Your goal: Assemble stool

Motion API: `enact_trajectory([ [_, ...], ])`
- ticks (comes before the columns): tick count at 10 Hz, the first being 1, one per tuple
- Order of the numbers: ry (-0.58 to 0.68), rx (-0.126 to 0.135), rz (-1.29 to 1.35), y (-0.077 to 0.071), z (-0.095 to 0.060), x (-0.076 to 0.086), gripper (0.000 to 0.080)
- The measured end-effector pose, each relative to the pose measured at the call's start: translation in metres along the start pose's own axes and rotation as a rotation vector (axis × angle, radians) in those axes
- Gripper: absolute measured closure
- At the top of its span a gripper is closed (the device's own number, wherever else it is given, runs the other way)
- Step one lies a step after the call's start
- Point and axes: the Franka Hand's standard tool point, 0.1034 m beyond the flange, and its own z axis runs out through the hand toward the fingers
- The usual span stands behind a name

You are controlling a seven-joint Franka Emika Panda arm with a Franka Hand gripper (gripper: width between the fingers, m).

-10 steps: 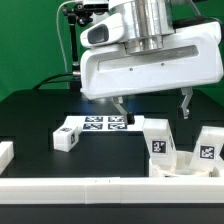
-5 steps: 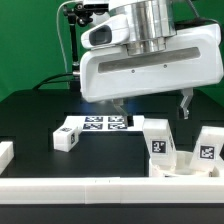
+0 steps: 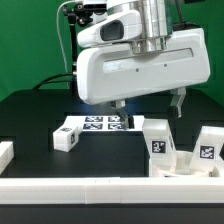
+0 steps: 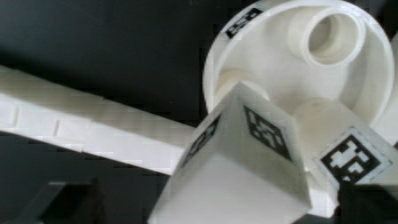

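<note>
My gripper [image 3: 150, 106] hangs open above the table, its two dark fingers spread wide with nothing between them. Just below it stands a white blocky leg [image 3: 158, 138] with black-and-white tags. In the wrist view that leg [image 4: 249, 150] fills the foreground between my fingertips [image 4: 71, 205], apart from them. Behind it lies the round seat disc [image 4: 311, 50], with a hole in it and a tag on its rim. A second leg [image 3: 208, 146] stands at the exterior view's right. A third leg [image 3: 68, 137] lies at its left.
The marker board [image 3: 100, 123] lies flat beside the lying leg. A long white border bar [image 3: 100, 190] runs along the front; the same bar [image 4: 71, 110] crosses the wrist view. A short white bar piece [image 3: 5, 152] sits at the exterior view's left edge.
The gripper body has shifted slightly toward the exterior view's left and turned a good deal. Its jaws stay open. The parts on the table have not moved.
</note>
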Motion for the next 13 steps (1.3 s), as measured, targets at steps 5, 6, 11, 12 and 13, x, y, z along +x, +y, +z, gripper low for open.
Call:
enact_trajectory([
  [5, -0.030, -0.014, -0.389, -0.005, 0.005, -0.001, 0.0150],
  [6, -0.043, -0.019, -0.512, -0.005, 0.008, -0.002, 0.0150],
  [11, -0.078, -0.040, -0.801, -0.009, 0.011, 0.002, 0.0150],
  [12, -0.077, -0.040, -0.787, -0.011, 0.011, 0.004, 0.0150],
  [13, -0.079, -0.037, -0.783, -0.011, 0.012, 0.006, 0.0150],
])
